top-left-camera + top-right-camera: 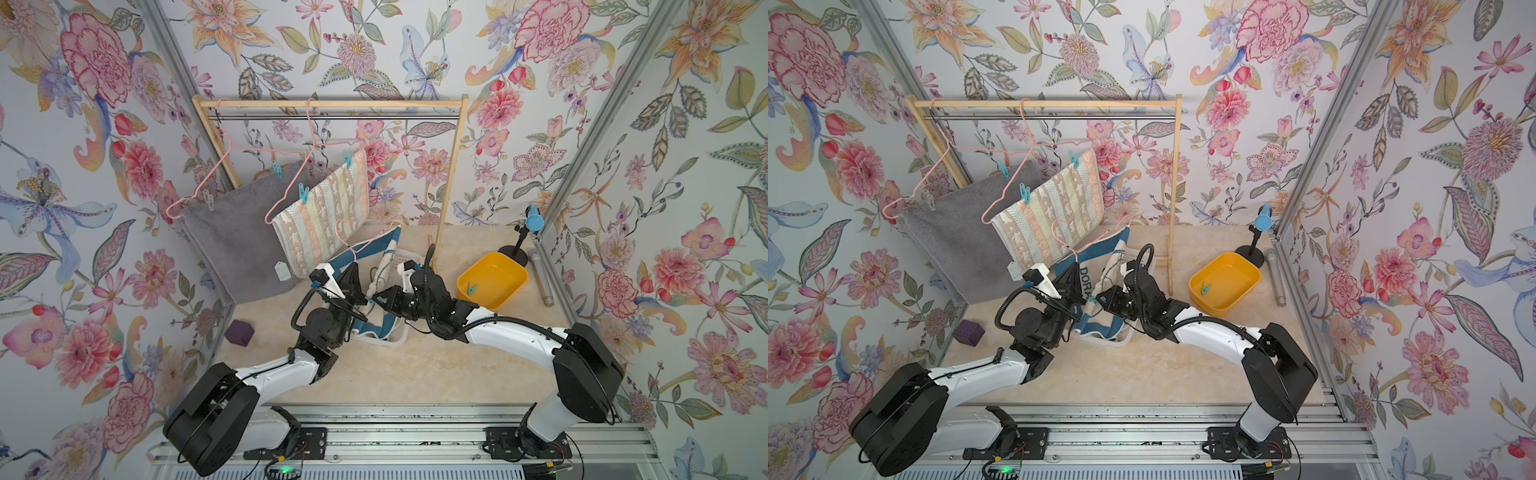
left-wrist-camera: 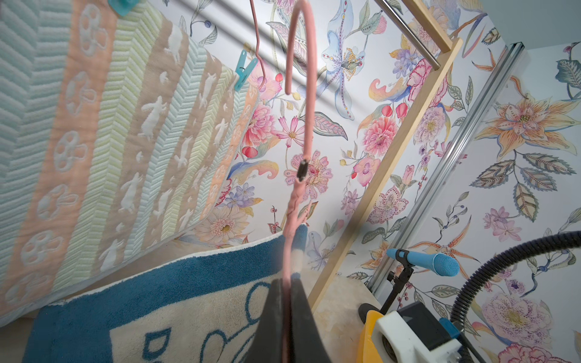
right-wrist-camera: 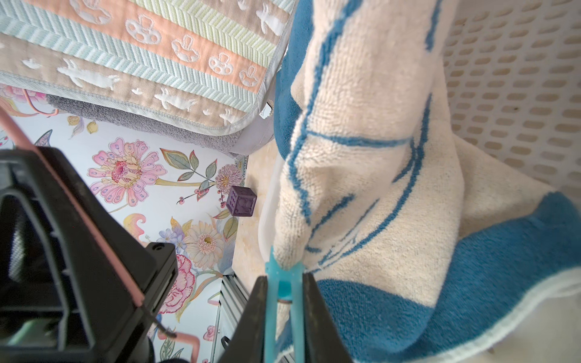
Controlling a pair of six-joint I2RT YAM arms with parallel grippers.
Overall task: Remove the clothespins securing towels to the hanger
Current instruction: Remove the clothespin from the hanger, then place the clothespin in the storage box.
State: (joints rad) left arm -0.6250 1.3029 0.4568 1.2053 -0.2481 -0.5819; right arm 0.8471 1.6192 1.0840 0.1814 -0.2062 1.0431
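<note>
Far-left corner of worktop [image 1: 374,382], beige stone-look: grey towel [image 1: 245,245], plain terry, hangs from hanger 1 [image 1: 198,178], thin pink wire, on wood rack [image 1: 328,103] with steel rod; pale pin [image 1: 210,200] and teal pin [image 1: 276,168] clip it on. Purple cube [image 1: 240,333], embossed faces, by left edge. Next over, striped towel [image 1: 324,216], peach/mint/white woven bands with rabbit and mushroom shapes, on hanger 2 [image 1: 291,183], clipped by front pin [image 1: 304,193] and back pin [image 1: 348,158], both teal A-shaped plastic. Left gripper [image 2: 287,283]: jaws fully closed, pinching the twisted neck of hanger 3 [image 2: 309,110], pink coated wire, coating split at one spot showing dark metal; its hook hangs in air below the rod. Blue towel [image 1: 376,328], thick pile, blue border, cream middle with blue outlines and letters DORA in a top view, drapes from hanger 3 down into basket [image 1: 392,341], white perforated plastic, mid worktop; basket holds the towel's lower folds. Right gripper [image 3: 285,278]: jaws nearly closed, squeezing clothespin [image 3: 270,314], translucent teal, whose nose bites the blue towel's cream fold just above the basket. Yellow bin [image 1: 505,270], glossy plastic, rounded rectangle, near right edge, holds one loose pin [image 1: 471,288], teal. Behind it blue mic [image 1: 534,220] on black stand; silver mic [image 1: 542,274] lies along right edge.
</note>
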